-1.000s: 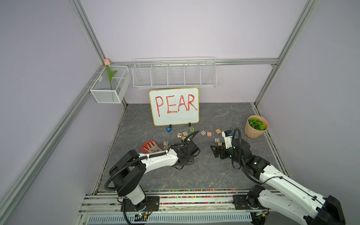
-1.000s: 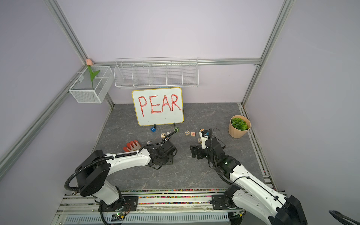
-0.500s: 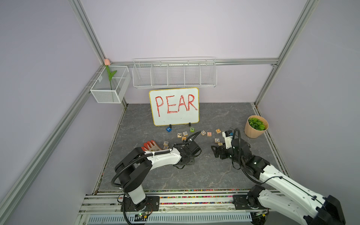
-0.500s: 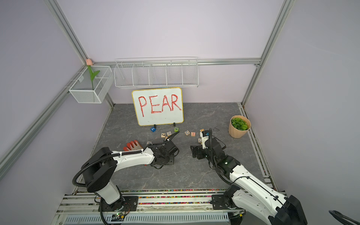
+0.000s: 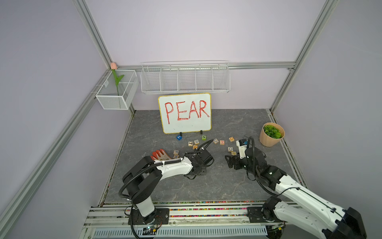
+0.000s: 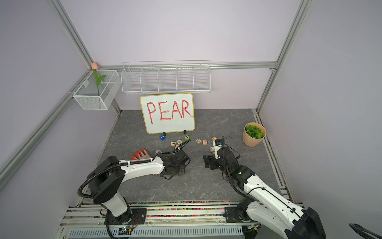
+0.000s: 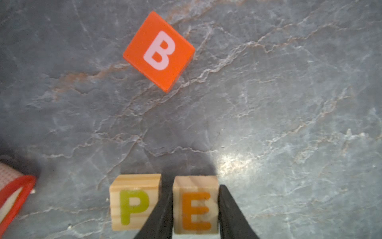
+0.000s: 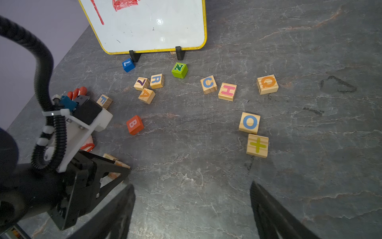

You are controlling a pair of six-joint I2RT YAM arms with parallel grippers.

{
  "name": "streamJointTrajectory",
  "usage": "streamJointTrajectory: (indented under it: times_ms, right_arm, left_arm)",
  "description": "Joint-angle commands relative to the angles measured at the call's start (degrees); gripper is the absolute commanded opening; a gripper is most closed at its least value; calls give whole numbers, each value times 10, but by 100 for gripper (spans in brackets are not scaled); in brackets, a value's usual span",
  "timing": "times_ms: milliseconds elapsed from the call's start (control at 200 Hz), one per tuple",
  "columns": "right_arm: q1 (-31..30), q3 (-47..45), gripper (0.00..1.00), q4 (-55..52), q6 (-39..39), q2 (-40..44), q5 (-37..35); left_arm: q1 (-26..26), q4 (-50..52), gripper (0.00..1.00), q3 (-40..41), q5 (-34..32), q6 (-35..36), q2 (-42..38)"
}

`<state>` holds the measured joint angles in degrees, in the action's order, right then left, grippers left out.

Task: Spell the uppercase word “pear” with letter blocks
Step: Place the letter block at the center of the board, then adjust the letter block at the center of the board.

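A robotics lab test cell: two white robot arms [image 5: 173, 166] bolted to a rail [image 5: 206, 215] along a bench [image 5: 227, 186], boxed in by aluminium frame posts [image 5: 284, 87] and plain lilac walls [image 5: 196, 31], a whiteboard [image 5: 186, 126] behind.

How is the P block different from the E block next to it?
The P block has a yellow-green letter; the E block has an orange one. The E block sits between the fingers of the left pincer, while the P block stands free just outside them. Both are pale wooden cubes, side by side on the grey table, letters facing the same way.
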<state>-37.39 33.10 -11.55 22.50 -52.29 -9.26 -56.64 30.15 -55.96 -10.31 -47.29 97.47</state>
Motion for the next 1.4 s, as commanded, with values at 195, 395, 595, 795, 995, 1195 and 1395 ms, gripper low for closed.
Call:
streamJointTrajectory:
  times_ms: [195,395,595,795,995,1195,1395]
  right_arm:
    - [-4,7,89,-1,-8,3,-15]
    - [-5,8,89,0,-9,3,-18]
    - [-4,24,89,3,-15,-10,-30]
    - [-3,64,89,12,-30,-60,-41]
    - [-3,100,89,36,-33,-123,-45]
    - [0,141,89,38,-37,-177,-46]
    - [7,165,89,40,-44,-208,-48]
  left_arm:
    - [-2,14,39,-21,-15,-2,2]
    - [-7,31,40,-36,-40,7,-24]
    - [-5,29,49,-57,-75,58,-86]
    - [52,62,53,-101,-110,145,-99]
    - [132,14,54,-118,-54,250,-73]
    - [169,2,54,-169,8,355,2]
    - [204,-25,59,-183,46,347,68]
